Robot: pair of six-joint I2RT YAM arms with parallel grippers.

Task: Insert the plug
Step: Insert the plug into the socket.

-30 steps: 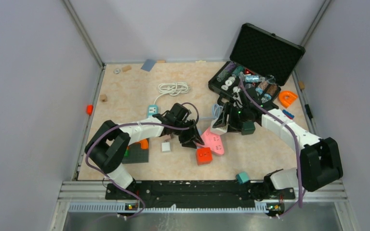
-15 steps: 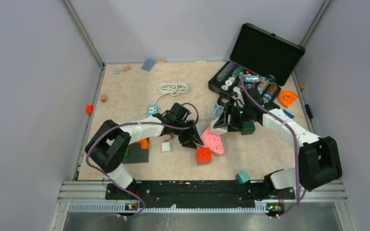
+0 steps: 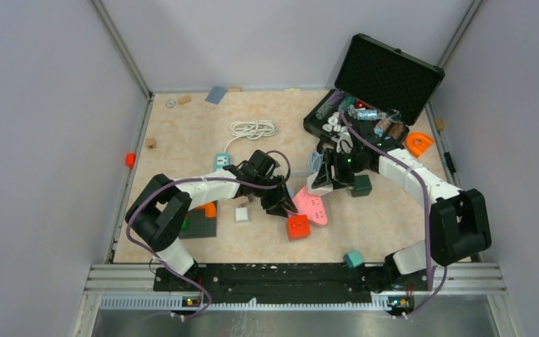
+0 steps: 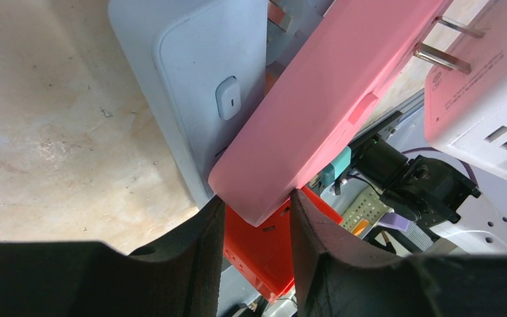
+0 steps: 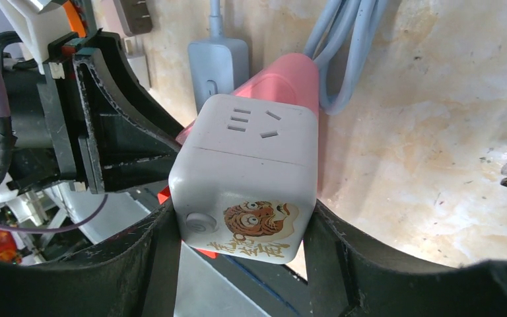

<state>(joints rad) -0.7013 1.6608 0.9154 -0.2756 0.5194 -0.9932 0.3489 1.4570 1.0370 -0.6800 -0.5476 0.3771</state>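
- In the middle-left of the overhead view, the left gripper (image 3: 278, 202) reaches down to the beige bench (image 3: 182, 140). In its wrist view its jaws are set narrow, pinching the lower corner of the flat pink plastic socket block (image 4: 330, 112).
- Just left of that block in the left wrist view lies a pale grey power strip (image 4: 204, 86) with a rocker switch. A red-orange plastic cube (image 4: 270, 244) sits under the pinched corner.
- In the upper right of the left wrist view, two flat metal prongs (image 4: 445, 58) stick out of the white plastic cube plug (image 4: 488, 99) toward the pink block. Bare metal shows along them, so I judge the plug not seated. Whether the tips have met the slots is hidden.
- Right of centre in the overhead view, the right gripper (image 3: 326, 184) carries that cube. In its wrist view its jaws clamp the two side faces, with the tiger sticker facing the camera.
- To do this step well:
  - The left arm should brace the pink block firmly, since a corner grip may let it pivot.
  - The right arm should square the prongs to the socket face.
  - Then it should push straight along the prongs, not at an angle, until no metal shows.
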